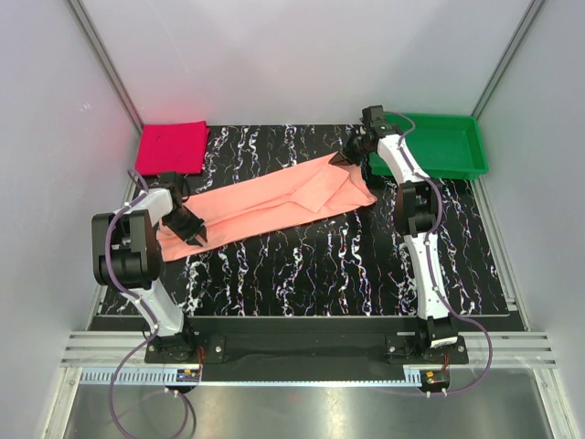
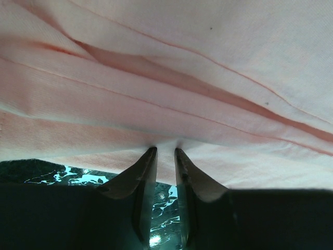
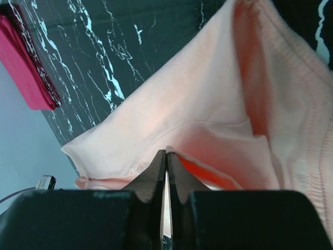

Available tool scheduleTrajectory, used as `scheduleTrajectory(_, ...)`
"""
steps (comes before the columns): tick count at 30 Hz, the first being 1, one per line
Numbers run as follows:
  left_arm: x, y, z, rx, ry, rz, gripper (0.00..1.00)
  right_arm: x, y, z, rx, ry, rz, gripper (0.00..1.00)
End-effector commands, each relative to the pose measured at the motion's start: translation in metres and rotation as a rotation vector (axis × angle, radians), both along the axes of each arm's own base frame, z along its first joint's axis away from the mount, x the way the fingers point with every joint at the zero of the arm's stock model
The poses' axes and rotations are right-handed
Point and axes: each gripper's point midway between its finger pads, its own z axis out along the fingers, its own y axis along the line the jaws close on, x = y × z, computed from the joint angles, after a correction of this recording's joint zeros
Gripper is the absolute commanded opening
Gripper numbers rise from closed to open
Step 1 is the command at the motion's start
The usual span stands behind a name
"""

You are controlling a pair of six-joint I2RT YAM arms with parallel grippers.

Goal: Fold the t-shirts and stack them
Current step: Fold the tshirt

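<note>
Top external view: the salmon-pink t-shirt (image 1: 274,203) lies in a long diagonal band across the black marbled desk (image 1: 366,265), its near-left end under the left claw's parted fingers and its far-right corner clamped in the right claw (image 1: 345,157). The magenta t-shirt (image 1: 172,146) sits folded at the far-left corner, and a green tray (image 1: 448,146) at the far right.

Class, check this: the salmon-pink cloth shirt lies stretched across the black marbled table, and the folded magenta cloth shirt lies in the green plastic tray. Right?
No: the top view shows the magenta cloth shirt at the table's far-left corner, outside the green plastic tray.
</note>
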Motion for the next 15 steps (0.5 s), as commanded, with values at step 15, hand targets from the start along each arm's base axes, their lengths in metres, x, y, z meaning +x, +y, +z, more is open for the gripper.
scheduleTrajectory(15, 0.026, -0.005, 0.065, 0.021, -0.233, -0.11, 0.38, 0.002, -0.026, 0.1, -0.06, -0.202, 0.033, 0.41)
